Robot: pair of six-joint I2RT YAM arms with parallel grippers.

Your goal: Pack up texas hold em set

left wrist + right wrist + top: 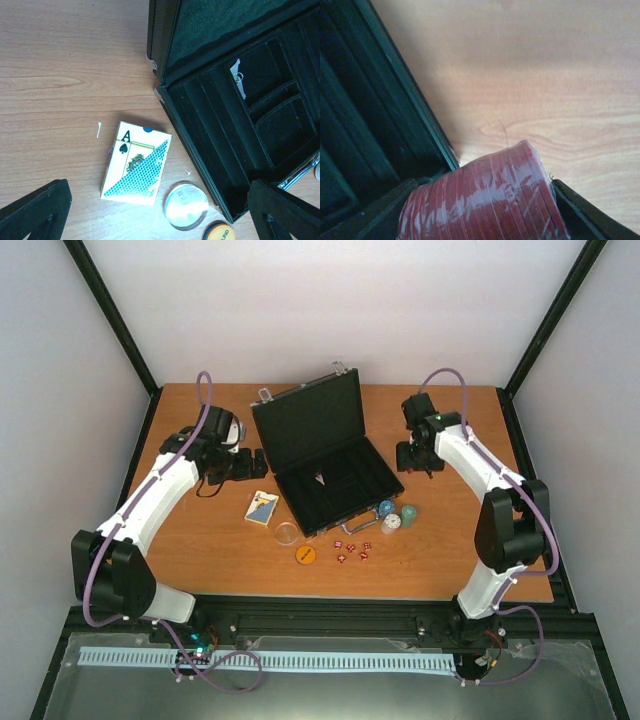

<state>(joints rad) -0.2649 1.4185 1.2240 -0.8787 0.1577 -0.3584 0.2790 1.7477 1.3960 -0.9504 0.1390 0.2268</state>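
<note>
Right wrist view is showing the right tool (482,220) gripping the red chip stack (490,185), jaws partly open with a finger at either side of the stack, just beside the rim of the open briefcase (345,480). The stack is hanging clear of the tabletop.

The left tool (160,215) is hovering wide open and holding nothing above the card box (137,162), which is lying flat near the case's left corner with the clear disc (186,205) and orange disc (219,232) just beside it. The blue, white and green chip stacks (392,516) and the dice (352,550) are waiting in front of the case.

The step in hand looks like loading the red chips. Next, the stack is probably needing a carry over the rim, lining up with one of the long grooves, then a gentle release so the chips are not spilling apart.
</note>
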